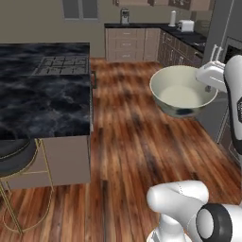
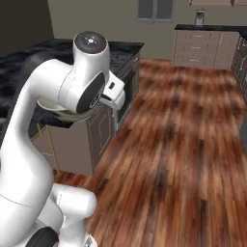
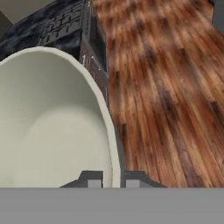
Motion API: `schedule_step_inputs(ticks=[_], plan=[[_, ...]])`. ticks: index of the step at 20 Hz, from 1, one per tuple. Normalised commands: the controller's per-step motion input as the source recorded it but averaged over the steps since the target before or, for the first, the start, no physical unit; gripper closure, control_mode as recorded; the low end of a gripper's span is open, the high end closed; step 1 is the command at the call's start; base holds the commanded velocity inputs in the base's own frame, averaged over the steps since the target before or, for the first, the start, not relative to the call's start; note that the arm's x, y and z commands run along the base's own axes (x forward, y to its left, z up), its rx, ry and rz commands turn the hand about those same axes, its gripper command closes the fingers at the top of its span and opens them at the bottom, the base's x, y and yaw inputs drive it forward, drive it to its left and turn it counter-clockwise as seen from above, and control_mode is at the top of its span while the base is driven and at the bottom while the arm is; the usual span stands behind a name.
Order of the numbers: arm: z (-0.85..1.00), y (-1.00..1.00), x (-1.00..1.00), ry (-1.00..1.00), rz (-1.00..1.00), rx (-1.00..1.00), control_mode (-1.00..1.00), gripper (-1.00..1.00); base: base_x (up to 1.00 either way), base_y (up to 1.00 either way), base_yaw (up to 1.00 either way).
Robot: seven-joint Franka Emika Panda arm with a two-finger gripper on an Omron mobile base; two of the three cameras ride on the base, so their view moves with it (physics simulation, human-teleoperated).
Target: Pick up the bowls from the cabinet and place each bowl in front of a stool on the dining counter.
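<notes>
Bowl (image 1: 182,92), cream-white, is carried in mid-air above the wood floor (image 1: 137,142), well apart from the counter (image 1: 42,101). Its rim is clamped between the fingers of the gripper (image 3: 113,183), one fingertip (image 3: 94,183) inside and the other outside. A stool (image 1: 14,158) is seen beside the counter's near end.

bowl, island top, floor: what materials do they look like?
Bowl: likely glazed ceramic, smooth cream inside, mottled grey-green outside. Island top: polished black marble by its white veining. Floor: glossy wood planks, with reddish-brown grain and board seams.
</notes>
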Motion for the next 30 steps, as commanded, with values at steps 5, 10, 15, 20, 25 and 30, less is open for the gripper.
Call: schedule_step_inputs(ticks=[5, 10, 15, 20, 25, 30], plan=[[0.0, 0.0, 0.0, 0.0, 0.0, 0.0, 1.0, 1.0, 0.34, 1.0, -0.03], [0.0, 0.0, 0.0, 0.0, 0.0, 0.0, 1.0, 1.0, 0.54, 1.0, -0.04], [0.0, 0.0, 0.0, 0.0, 0.0, 0.0, 1.0, 1.0, 0.32, 1.0, -0.02], [0.0, 0.0, 0.0, 0.0, 0.0, 0.0, 1.0, 1.0, 0.32, 1.0, -0.01], [0.0, 0.0, 0.0, 0.0, 0.0, 0.0, 1.0, 1.0, 0.2, 1.0, 0.0], [0.0, 0.0, 0.0, 0.0, 0.0, 0.0, 1.0, 1.0, 0.25, 0.91, 0.0]])
